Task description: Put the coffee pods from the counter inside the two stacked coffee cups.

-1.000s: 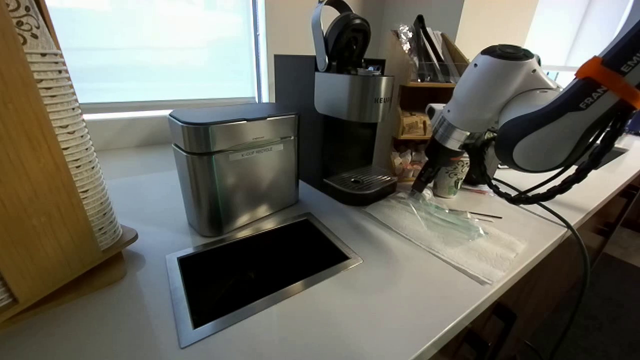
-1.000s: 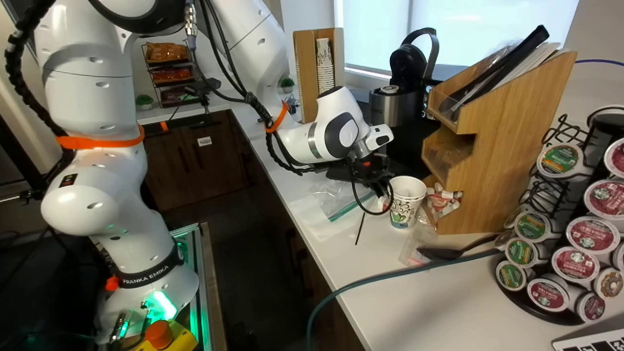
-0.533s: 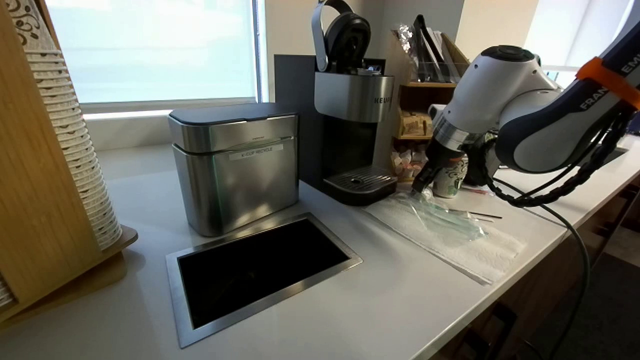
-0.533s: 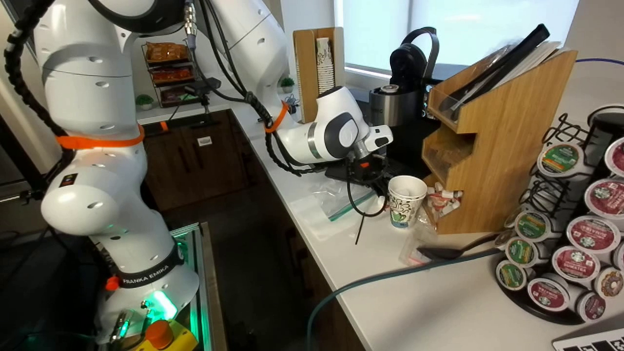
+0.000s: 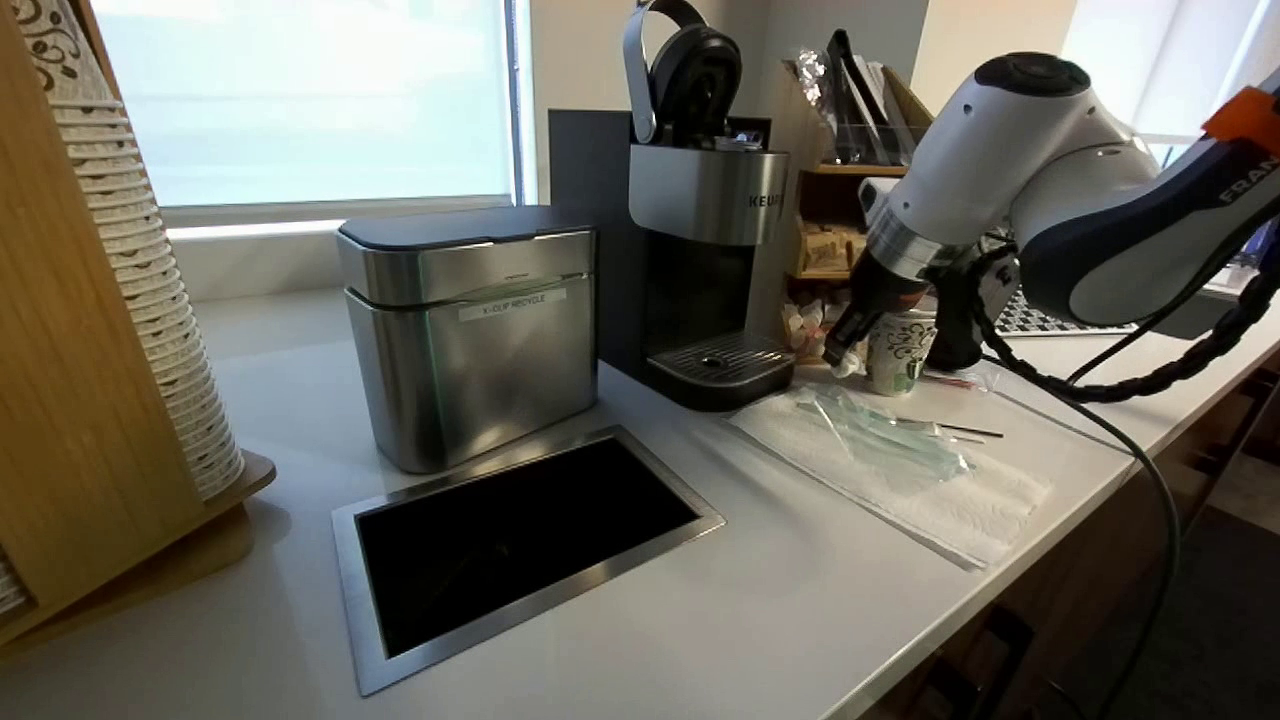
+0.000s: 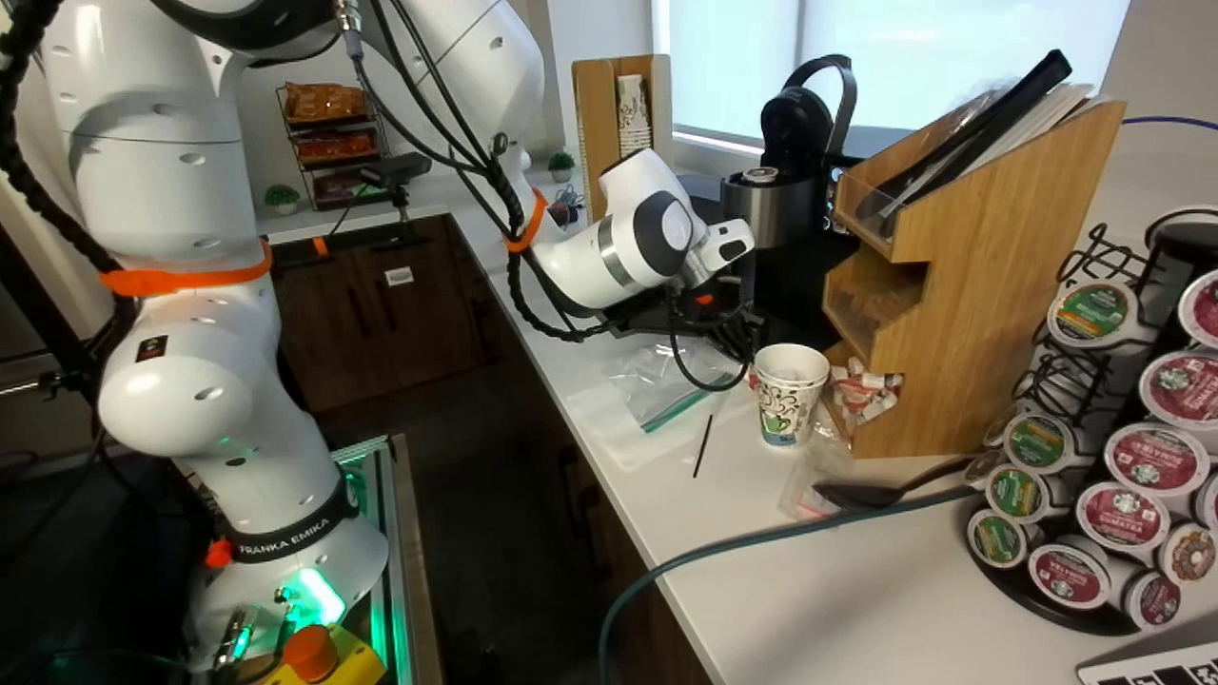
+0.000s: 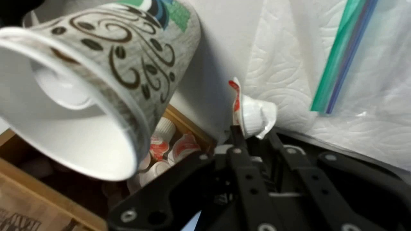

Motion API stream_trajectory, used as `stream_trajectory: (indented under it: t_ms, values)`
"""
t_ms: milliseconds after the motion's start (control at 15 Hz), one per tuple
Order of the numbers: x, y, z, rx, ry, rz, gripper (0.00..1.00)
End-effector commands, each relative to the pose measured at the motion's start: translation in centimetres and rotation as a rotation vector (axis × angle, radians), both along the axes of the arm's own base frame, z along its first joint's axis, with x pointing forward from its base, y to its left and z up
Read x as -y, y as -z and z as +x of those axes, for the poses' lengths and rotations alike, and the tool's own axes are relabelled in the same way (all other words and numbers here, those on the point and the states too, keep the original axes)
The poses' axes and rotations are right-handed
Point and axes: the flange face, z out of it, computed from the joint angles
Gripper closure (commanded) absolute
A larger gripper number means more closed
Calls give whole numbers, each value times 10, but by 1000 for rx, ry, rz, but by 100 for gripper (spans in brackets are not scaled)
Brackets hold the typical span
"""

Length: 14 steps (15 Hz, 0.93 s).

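The two stacked coffee cups (image 5: 897, 355) stand upright on the counter (image 5: 780, 600), beside the wooden organizer. They also show in an exterior view (image 6: 790, 395) and large in the wrist view (image 7: 138, 54). A white coffee pod (image 7: 65, 91) lies inside the cups. My gripper (image 7: 255, 133) is shut on a small white coffee pod (image 7: 255, 115) with a red-and-white lid, held at the fingertips. In an exterior view the gripper (image 5: 838, 345) holds this pod (image 5: 849, 366) low beside the cups, below their rim. In an exterior view cables partly hide the gripper (image 6: 737, 347).
A clear zip bag (image 5: 880, 430) lies on a paper towel (image 5: 960, 515) beside the cups. The wooden organizer (image 6: 999, 285) holds several pods low down. The coffee machine (image 5: 710, 200), steel bin (image 5: 480, 350), black inset (image 5: 520, 540) and pod rack (image 6: 1085, 457) stand around.
My gripper has risen from the paper towel and bag, and a white coffee pod now shows in its fingertips. The arm has pulled back slightly. The cups look about the same.
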Motion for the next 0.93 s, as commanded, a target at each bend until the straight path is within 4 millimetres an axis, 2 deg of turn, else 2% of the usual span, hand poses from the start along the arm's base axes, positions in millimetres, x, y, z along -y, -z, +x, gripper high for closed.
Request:
stream_trajectory:
  t_ms: [0, 200, 467, 867]
  values:
    - [-16, -18, -20, 14, -14, -60, 95]
    - [-29, -25, -33, 26, -53, -99, 95]
    - [-38, -47, -56, 114, -24, -162, 95]
    - [-22, -71, -86, 228, 116, -213, 95]
